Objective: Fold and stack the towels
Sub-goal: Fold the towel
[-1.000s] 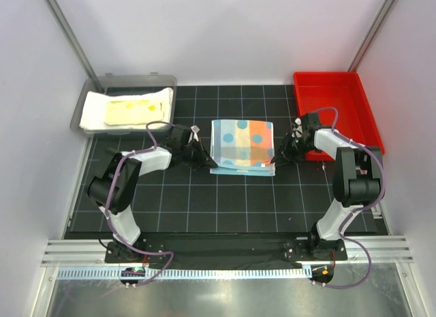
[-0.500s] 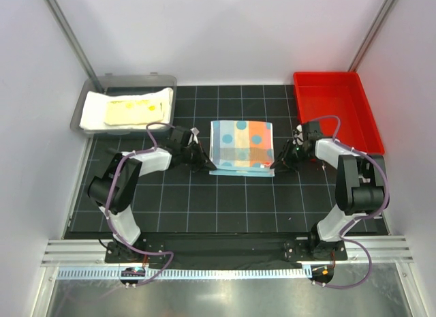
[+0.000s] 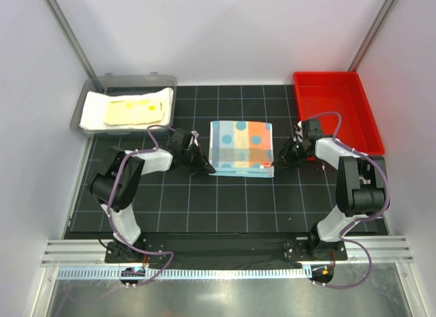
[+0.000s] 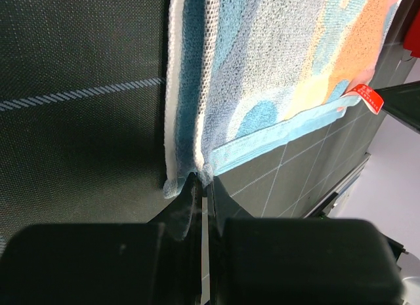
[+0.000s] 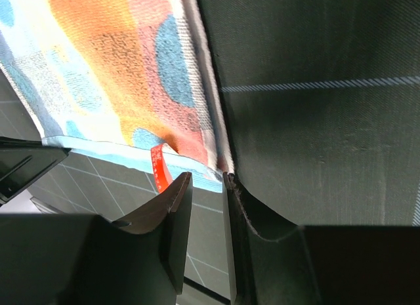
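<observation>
Enclosure bounded by three plain white walls: back wall (image 3: 225, 31), left wall (image 3: 27, 126) and right wall (image 3: 415, 92). No windows in view.

A grey metal pole (image 3: 68, 37) runs diagonally up the back left corner, and a second pole (image 3: 373, 31) up the back right.

The tabletop is covered by a black mat (image 3: 231, 208) with a white grid, lying flat. A grey bin (image 3: 129, 78) sits at its back left corner and a red tray (image 3: 330, 92) at its back right.

Along the near edge run an aluminium rail (image 3: 225, 250), a white slotted strip (image 3: 225, 273) and then a bare metal sheet (image 3: 225, 296).

Lighting is even and diffuse, shadows are soft, and there is a dull glare on the metal sheet.
</observation>
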### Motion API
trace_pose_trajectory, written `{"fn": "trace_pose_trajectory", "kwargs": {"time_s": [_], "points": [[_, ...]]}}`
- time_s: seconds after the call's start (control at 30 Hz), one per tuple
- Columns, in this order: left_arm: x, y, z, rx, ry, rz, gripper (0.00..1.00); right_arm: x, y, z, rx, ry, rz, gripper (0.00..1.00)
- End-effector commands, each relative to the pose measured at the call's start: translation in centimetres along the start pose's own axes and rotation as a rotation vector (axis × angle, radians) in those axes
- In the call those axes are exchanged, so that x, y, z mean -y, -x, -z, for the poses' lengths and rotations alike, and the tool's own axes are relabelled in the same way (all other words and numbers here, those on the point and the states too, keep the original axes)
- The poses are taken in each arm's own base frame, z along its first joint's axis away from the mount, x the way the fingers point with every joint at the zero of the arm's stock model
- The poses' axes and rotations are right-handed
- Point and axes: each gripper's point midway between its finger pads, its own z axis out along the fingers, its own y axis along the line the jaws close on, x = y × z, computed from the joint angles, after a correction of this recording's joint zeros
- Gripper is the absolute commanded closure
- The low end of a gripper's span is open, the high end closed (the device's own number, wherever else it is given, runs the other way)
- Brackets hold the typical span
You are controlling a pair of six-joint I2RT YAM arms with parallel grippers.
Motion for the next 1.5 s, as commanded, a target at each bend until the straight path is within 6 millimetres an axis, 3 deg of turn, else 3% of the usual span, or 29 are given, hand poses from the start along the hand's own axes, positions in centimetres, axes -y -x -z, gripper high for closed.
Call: {"fn": "trace_pose_trajectory", "kwargs": {"time_s": [0.0, 1.17, 1.3, 1.4, 1.47], "points": [[-0.1, -0.1, -0.2, 0.002, 0.003, -0.019, 1.00, -1.8, 2.0, 0.2, 0.063, 0.033, 0.044, 0.68], [-0.7, -0.7, -0.6, -0.018, 0.010, 0.000, 1.00, -1.0, 0.7, -2.0, 0.050, -0.082, 0.115, 0.67], [-0.6, -0.7, -0.6, -0.016, 0.006, 0.001, 1.00, -1.1, 0.7, -2.0, 0.053, -0.082, 0.119, 0.80], [-0.4, -0.6, -0.5, -0.011, 0.003, 0.004, 1.00, -1.2, 0.9, -1.8, 0.058, -0.092, 0.122, 0.98], [0.0, -0.4, -0.3, -0.007, -0.005, 0.007, 1.00, -1.4, 1.0, -1.5, 0.059, -0.091, 0.127, 0.99]]}}
